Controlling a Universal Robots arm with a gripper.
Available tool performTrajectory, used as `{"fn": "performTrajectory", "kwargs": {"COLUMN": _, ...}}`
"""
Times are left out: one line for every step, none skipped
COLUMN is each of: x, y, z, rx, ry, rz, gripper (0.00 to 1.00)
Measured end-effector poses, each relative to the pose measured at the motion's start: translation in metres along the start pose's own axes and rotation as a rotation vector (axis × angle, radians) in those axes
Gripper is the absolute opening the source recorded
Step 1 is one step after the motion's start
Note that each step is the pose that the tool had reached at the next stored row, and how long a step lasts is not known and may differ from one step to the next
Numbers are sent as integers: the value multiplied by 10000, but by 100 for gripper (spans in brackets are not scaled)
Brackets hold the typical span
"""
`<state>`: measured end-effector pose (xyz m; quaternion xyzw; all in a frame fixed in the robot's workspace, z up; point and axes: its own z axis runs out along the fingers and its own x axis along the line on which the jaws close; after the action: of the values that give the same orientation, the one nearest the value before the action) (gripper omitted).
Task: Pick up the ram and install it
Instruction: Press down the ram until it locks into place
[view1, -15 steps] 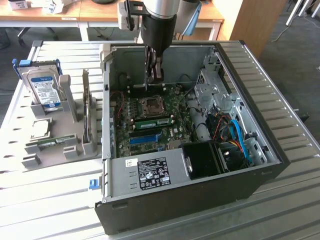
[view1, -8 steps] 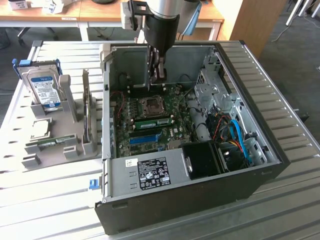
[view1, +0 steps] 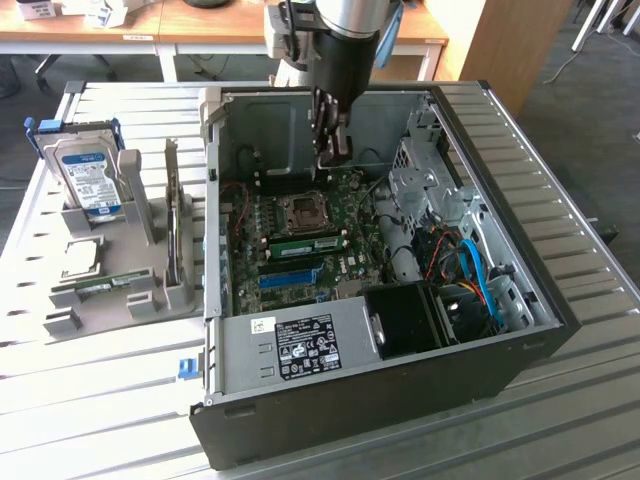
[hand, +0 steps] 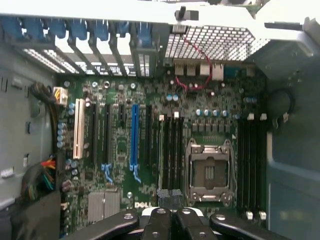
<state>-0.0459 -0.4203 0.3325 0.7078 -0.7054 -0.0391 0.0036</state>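
A green ram stick (view1: 305, 243) with a pale label sits seated in a slot on the motherboard (view1: 345, 265), just beside the CPU socket (view1: 301, 210). My gripper (view1: 334, 150) hangs above the rear of the open computer case (view1: 380, 400), higher than the board and apart from the ram. Its fingers are shut and I see nothing held between them. In the wrist view the gripper (hand: 170, 212) looks straight down on the motherboard (hand: 117, 150), with the CPU socket (hand: 208, 170) and dark memory slots to either side of it.
On the exterior view's left stands a grey holder (view1: 140, 290) with a blue-labelled hard drive (view1: 88, 180), a CPU chip (view1: 80, 258) and a second green stick (view1: 100, 288) lying flat. A drive cage (view1: 425, 185), cables and a black fan block (view1: 405, 318) crowd the case's other side.
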Motion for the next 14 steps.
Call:
{"fn": "performTrajectory", "kwargs": {"x": 0, "y": -16, "z": -1, "rx": -1, "ry": 0, "rz": 0, "gripper": 11}}
{"fn": "performTrajectory", "kwargs": {"x": 0, "y": -19, "z": -1, "rx": -2, "ry": -1, "rz": 0, "gripper": 11}}
{"fn": "performTrajectory", "kwargs": {"x": 0, "y": -19, "z": -1, "rx": -1, "ry": -1, "rz": -1, "gripper": 11}}
{"fn": "performTrajectory", "kwargs": {"x": 0, "y": -19, "z": -1, "rx": -1, "ry": -1, "rz": 0, "gripper": 11}}
{"fn": "performTrajectory", "kwargs": {"x": 0, "y": -19, "z": -1, "rx": -1, "ry": 0, "rz": 0, "gripper": 11}}
{"fn": "performTrajectory", "kwargs": {"x": 0, "y": -19, "z": -1, "rx": -1, "ry": 0, "rz": 0, "gripper": 11}}
{"fn": "performTrajectory", "kwargs": {"x": 0, "y": -19, "z": -1, "rx": -1, "ry": 0, "rz": 0, "gripper": 11}}
{"fn": "performTrajectory", "kwargs": {"x": 0, "y": -19, "z": -1, "rx": -1, "ry": 0, "rz": 0, "gripper": 11}}
{"fn": "performTrajectory", "kwargs": {"x": 0, "y": -19, "z": -1, "rx": -1, "ry": 0, "rz": 0, "gripper": 11}}
{"fn": "performTrajectory", "kwargs": {"x": 0, "y": -19, "z": -1, "rx": -1, "ry": 0, "rz": 0, "gripper": 11}}
{"fn": "performTrajectory", "kwargs": {"x": 0, "y": -19, "z": -1, "rx": -1, "ry": 0, "rz": 0, "gripper": 11}}
{"fn": "performTrajectory", "kwargs": {"x": 0, "y": -19, "z": -1, "rx": -1, "ry": 0, "rz": 0, "gripper": 11}}
{"fn": "performTrajectory", "kwargs": {"x": 0, "y": -19, "z": -1, "rx": -1, "ry": 0, "rz": 0, "gripper": 11}}
{"fn": "performTrajectory", "kwargs": {"x": 0, "y": -19, "z": -1, "rx": -1, "ry": 0, "rz": 0, "gripper": 11}}
